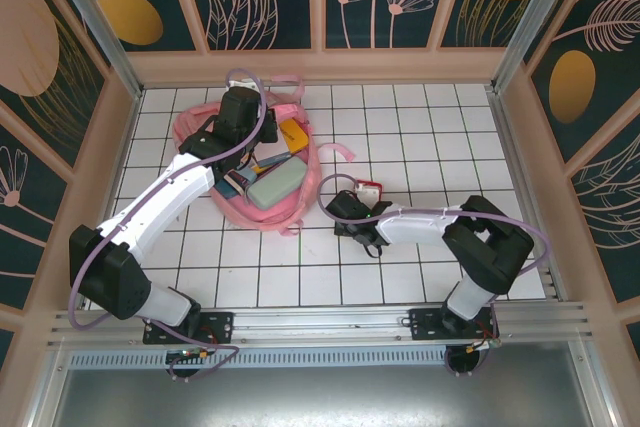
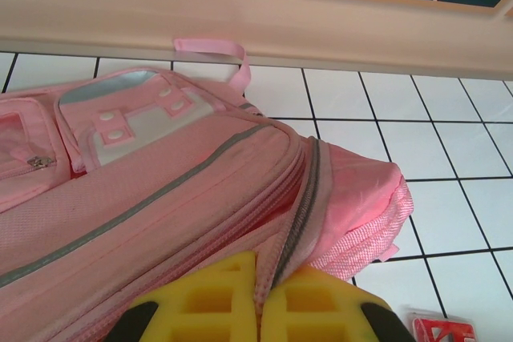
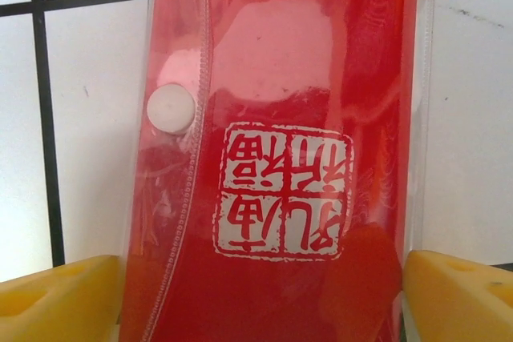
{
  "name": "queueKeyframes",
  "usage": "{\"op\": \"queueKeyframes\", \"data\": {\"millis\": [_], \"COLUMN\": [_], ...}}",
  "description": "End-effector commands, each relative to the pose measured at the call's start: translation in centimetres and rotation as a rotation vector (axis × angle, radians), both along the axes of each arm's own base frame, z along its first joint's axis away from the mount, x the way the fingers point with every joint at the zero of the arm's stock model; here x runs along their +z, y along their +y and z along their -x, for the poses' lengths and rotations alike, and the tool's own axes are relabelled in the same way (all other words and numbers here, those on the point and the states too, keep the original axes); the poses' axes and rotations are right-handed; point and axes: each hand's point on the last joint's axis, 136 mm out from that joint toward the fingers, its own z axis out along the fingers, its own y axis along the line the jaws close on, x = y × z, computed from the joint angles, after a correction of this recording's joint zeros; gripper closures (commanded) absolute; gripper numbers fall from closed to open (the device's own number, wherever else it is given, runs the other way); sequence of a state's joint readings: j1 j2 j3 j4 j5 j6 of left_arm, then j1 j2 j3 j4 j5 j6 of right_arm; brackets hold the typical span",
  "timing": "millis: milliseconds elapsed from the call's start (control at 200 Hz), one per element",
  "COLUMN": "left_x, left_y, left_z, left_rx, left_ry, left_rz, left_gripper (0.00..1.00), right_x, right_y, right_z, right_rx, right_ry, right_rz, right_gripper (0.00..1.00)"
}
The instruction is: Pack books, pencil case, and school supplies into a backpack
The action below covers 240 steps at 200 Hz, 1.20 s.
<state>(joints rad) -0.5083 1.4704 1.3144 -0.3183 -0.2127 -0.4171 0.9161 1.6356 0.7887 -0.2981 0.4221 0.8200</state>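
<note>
The pink backpack (image 1: 190,129) lies open at the back left of the tiled table. Its opening shows the mint-green pencil case (image 1: 275,187), a yellow book (image 1: 292,133) and a dark navy book (image 1: 236,185). My left gripper (image 1: 232,125) is above the bag. In the left wrist view it (image 2: 260,274) is shut on the backpack's (image 2: 160,190) zipper edge. The flat red packet (image 1: 368,190) with white markings lies on the tiles right of the bag. My right gripper (image 1: 352,213) is at its near end. In the right wrist view it (image 3: 260,294) is open, with a yellow finger on each side of the packet (image 3: 280,78).
A pink strap (image 1: 342,152) trails from the bag towards the packet. The bag's carry loop (image 2: 212,48) reaches towards the back wall (image 1: 320,65). Bare white tiles (image 1: 450,137) spread right of the packet. Side walls close the table in.
</note>
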Motion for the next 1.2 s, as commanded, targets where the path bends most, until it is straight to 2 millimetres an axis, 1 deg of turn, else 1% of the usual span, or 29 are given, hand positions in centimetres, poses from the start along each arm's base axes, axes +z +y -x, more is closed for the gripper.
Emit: {"op": "queueKeyframes", "data": {"millis": [0, 70, 95, 180, 250, 385, 480, 521, 591, 631, 811, 886, 1106, 1196], "left_x": [3.7, 3.7, 3.7, 3.6, 3.5, 3.5, 3.4, 3.4, 3.3, 3.4, 3.5, 3.5, 3.5, 3.5], "left_y": [-0.3, -0.2, -0.3, -0.2, -0.3, -0.3, -0.3, -0.3, -0.3, -0.3, -0.3, -0.3, -0.3, -0.3], "left_z": [-0.7, -0.7, -0.7, -0.7, -0.7, -0.7, -0.8, -0.8, -0.8, -0.8, -0.8, -0.8, -0.8, -0.7], "left_rx": [-0.001, 0.0, 0.0, 0.001, 0.0, -0.002, 0.0, 0.0, -0.002, -0.001, -0.002, -0.002, 0.0, -0.001], "left_ry": [-0.116, -0.117, -0.116, -0.115, -0.114, -0.112, -0.111, -0.111, -0.109, -0.11, -0.11, -0.11, -0.112, -0.112], "left_rz": [0.087, 0.087, 0.087, 0.086, 0.085, 0.087, 0.087, 0.086, 0.085, 0.088, 0.089, 0.09, 0.092, 0.09], "left_gripper": [1.0, 1.0, 1.0, 1.0, 1.0, 1.0, 1.0, 1.0, 1.0, 1.0, 1.0, 1.0, 1.0, 1.0], "right_x": [-2.3, -2.5, -2.4, -1.6, -0.8, 0.7, 1.6, 2.0, 2.6, 2.8, 2.6, 2.3, 2.2, 1.9], "right_y": [-1.1, -1.1, -1.0, -0.8, -0.9, -1.1, -1.1, -1.0, -0.9, -0.9, -0.9, -0.8, 0.8, 1.0], "right_z": [1.2, 1.3, 1.3, 1.1, 0.9, 0.6, 0.4, 0.4, 0.3, 0.3, 0.3, 0.4, -0.1, -0.3], "right_rx": [-0.02, -0.017, -0.016, -0.013, -0.014, -0.013, -0.011, -0.009, -0.004, -0.002, 0.006, 0.011, 0.04, 0.04], "right_ry": [0.067, 0.068, 0.066, 0.044, 0.021, -0.019, -0.046, -0.056, -0.07, -0.076, -0.073, -0.064, -0.059, -0.047], "right_rz": [0.027, 0.023, 0.015, -0.006, -0.013, -0.02, -0.025, -0.027, -0.025, -0.023, -0.016, -0.014, -0.074, -0.091], "right_gripper": [0.17, 0.28, 0.29, 0.38, 0.42, 0.44, 0.48, 0.51, 0.52, 0.54, 0.63, 0.63, 0.64, 0.64]}}
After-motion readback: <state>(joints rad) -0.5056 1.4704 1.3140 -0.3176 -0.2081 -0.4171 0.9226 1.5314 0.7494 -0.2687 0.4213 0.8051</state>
